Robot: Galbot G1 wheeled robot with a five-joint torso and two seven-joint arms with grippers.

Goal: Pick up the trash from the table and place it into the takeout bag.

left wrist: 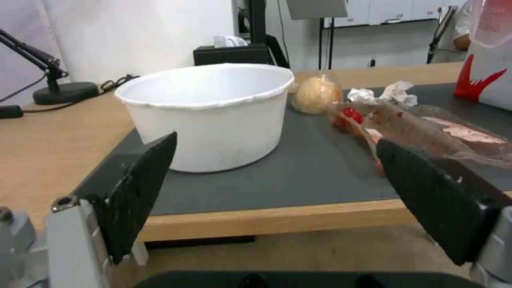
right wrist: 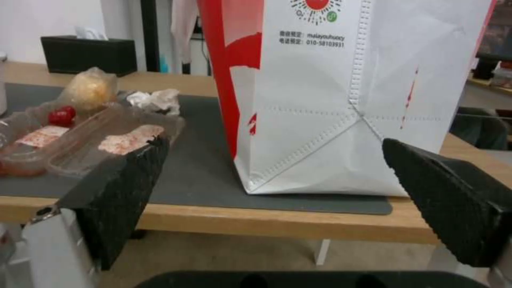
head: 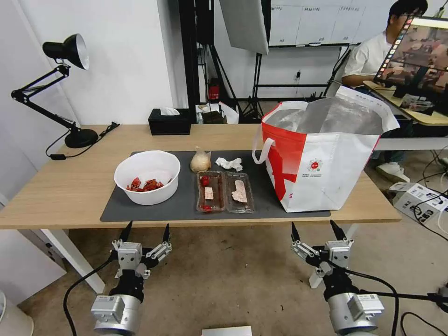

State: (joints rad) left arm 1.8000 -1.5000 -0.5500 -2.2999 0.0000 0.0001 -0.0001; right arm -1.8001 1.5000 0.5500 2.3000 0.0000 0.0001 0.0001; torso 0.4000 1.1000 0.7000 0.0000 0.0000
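On the table's (head: 56, 186) dark grey mat lie a white bowl (head: 147, 177) (left wrist: 211, 116) with red scraps, a knotted clear bag of beige stuff (head: 200, 161) (left wrist: 318, 94) (right wrist: 89, 89), a crumpled tissue (head: 229, 163) (left wrist: 385, 94) (right wrist: 155, 100) and a clear two-part tray (head: 225, 192) (left wrist: 427, 134) (right wrist: 80, 142). The takeout bag (head: 322, 154) (right wrist: 341, 96) stands open at the mat's right end. My left gripper (head: 145, 232) (left wrist: 277, 192) hangs open just in front of the table's front edge, level with the bowl. My right gripper (head: 316, 230) (right wrist: 272, 192) is open too, in front of the edge, facing the bag.
A black tissue box (head: 170, 122) sits at the back of the table, a black desk lamp (head: 70, 84) at the back left with its cable on the wood. White table legs (head: 74, 261) stand near the left arm. Another desk with a monitor (head: 415, 51) is at the right.
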